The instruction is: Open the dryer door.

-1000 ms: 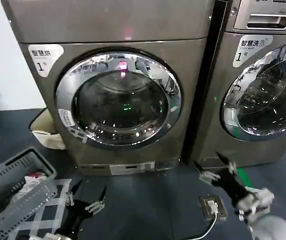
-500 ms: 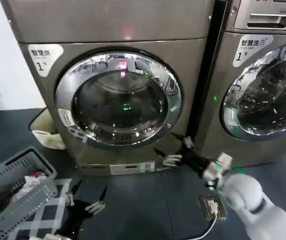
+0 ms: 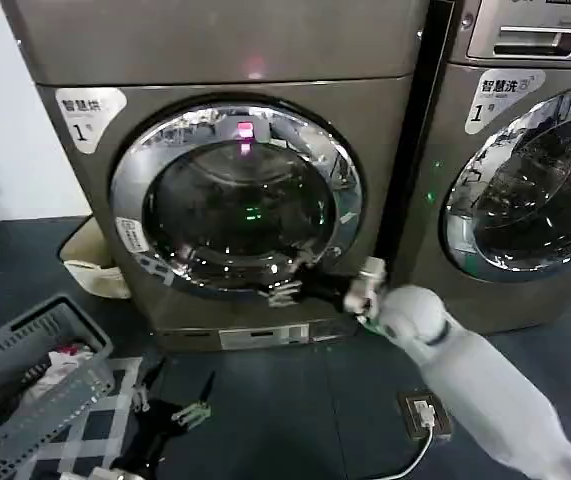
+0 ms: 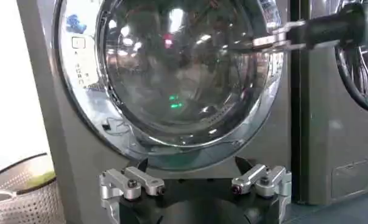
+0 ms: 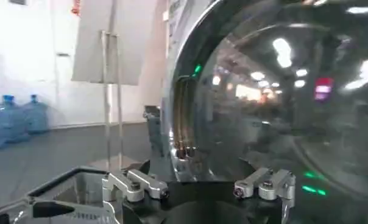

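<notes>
The right claw (image 5: 198, 186) has its two metal-tipped fingers (image 5: 135, 184) spread wide apart, close in front of the dryer door (image 5: 275, 91). The door's dark curved glass carries reflected lights, red and green among them, inside a shiny chrome ring (image 5: 183, 115). Farther off stand a grey panel on a stand (image 5: 111, 42), what may be two blue water bottles (image 5: 16, 119), and grey floor (image 5: 56, 158).

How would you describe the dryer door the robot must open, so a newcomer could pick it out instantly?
Two grey front-loading machines stand side by side. The dryer door is the round, chrome-ringed glass door on the left machine, with the right gripper at its lower rim. Unlike the neighbouring door, it shows whole, with a red light glowing near its top.
</notes>
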Robot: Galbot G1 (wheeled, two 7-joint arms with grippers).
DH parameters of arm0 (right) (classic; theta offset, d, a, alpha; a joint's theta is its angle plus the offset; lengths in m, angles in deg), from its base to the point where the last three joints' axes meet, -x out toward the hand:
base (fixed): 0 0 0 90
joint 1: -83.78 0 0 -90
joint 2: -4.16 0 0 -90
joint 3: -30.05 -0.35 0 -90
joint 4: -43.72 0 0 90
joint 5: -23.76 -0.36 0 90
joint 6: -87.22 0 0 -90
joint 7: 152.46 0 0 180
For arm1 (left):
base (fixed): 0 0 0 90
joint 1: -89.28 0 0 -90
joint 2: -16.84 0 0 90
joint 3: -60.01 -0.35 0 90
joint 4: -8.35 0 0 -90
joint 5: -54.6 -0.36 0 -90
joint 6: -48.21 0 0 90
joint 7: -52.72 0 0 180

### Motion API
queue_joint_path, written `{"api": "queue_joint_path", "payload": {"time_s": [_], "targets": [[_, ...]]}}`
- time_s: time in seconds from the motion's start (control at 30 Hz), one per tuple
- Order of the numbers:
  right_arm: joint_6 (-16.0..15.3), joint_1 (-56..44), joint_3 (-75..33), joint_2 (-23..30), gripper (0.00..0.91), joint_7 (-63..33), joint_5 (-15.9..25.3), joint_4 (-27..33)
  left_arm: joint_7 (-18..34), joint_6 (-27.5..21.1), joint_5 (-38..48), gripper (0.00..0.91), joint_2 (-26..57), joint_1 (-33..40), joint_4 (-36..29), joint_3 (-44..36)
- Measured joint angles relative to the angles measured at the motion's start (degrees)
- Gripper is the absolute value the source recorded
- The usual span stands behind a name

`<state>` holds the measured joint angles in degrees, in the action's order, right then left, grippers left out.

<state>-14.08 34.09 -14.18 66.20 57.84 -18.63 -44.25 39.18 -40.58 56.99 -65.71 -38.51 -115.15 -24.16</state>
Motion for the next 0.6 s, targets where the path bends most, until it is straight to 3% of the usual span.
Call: {"api": "queue_joint_path", "payload": {"time_s": [0.27,0.6], "targets": [[1.4,7.2,6.3,6.7,0.907,2.8,-0.4,9.5,0.0,0.1,0.0,0.907,0.0,-0.2,0.0,-0.2],[2.7,11.5,9.7,13.4,0.907,3.2,0.8,16.7,-0.1,0.1,-0.2,0.907,-0.1,-0.1,0.2,-0.5]]}}
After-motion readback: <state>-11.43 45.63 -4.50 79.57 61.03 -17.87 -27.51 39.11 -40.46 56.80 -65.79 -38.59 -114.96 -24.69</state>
